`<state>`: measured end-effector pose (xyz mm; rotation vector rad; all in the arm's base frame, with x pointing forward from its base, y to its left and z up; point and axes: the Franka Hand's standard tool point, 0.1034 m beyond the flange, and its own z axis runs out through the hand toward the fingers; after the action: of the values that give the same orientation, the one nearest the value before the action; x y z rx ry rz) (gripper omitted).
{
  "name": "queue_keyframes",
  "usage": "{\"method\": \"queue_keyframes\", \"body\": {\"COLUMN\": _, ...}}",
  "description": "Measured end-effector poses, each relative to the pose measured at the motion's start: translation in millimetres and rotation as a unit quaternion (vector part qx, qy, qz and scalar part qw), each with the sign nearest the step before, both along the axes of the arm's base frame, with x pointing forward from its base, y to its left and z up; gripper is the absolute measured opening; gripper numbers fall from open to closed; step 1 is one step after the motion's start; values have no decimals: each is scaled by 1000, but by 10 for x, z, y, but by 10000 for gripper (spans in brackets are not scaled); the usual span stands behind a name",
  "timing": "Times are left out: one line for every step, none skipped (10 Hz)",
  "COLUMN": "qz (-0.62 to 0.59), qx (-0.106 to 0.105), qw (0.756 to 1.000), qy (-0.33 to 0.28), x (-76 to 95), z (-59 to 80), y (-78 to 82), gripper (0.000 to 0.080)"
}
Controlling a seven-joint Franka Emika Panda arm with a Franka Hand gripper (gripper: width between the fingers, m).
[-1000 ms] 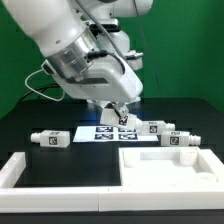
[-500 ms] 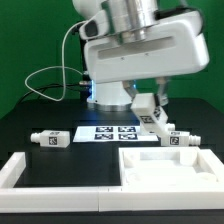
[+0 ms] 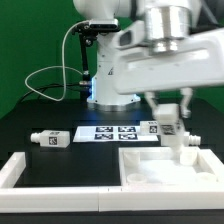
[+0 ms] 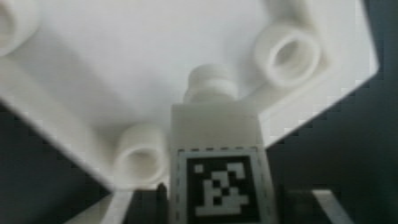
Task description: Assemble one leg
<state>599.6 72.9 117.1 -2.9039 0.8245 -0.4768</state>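
Clamping a leg point(image 3: 168, 130) upright between its fingers, the gripper point(image 3: 167, 117) hangs over the tabletop point(image 3: 160, 172), which lies in the desk's near corner at the exterior view's right. In the wrist view the leg point(image 4: 217, 150) points at the tabletop point(image 4: 125, 70) beside a round socket point(image 4: 290, 52); whether they touch, I cannot tell. A second leg point(image 3: 50, 140) lies toward the desk's edge at the exterior view's left, near the marker board point(image 3: 108, 132).

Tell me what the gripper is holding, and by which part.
The gripper pinches one leg by its tagged end; the peg end is free.
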Motion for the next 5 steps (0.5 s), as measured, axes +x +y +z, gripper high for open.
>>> {"method": "queue_keyframes", "body": {"qz": 36, "qx": -24, "qw": 999, "qy": -5, "x": 77, "z": 48, "y": 133, "gripper": 284}}
{"method": "queue_keyframes", "body": {"qz": 46, "qx": -37, "qw": 998, "qy": -28, "x": 141, "z": 86, "y": 235, "gripper": 284}}
{"method": "queue_keyframes", "body": {"qz": 49, "qx": -45, "qw": 997, "qy": -44, "x": 117, "z": 46, "y": 261, "gripper": 285}}
{"method": "queue_keyframes", "body": {"qz": 51, "qx": -46, "qw": 997, "qy": -35, "x": 100, "z": 30, "y": 226, "gripper": 285}}
{"method": "queue_keyframes", "body": {"qz": 50, "qx": -45, "qw": 997, "qy": -36, "x": 108, "z": 36, "y": 229, "gripper": 285}}
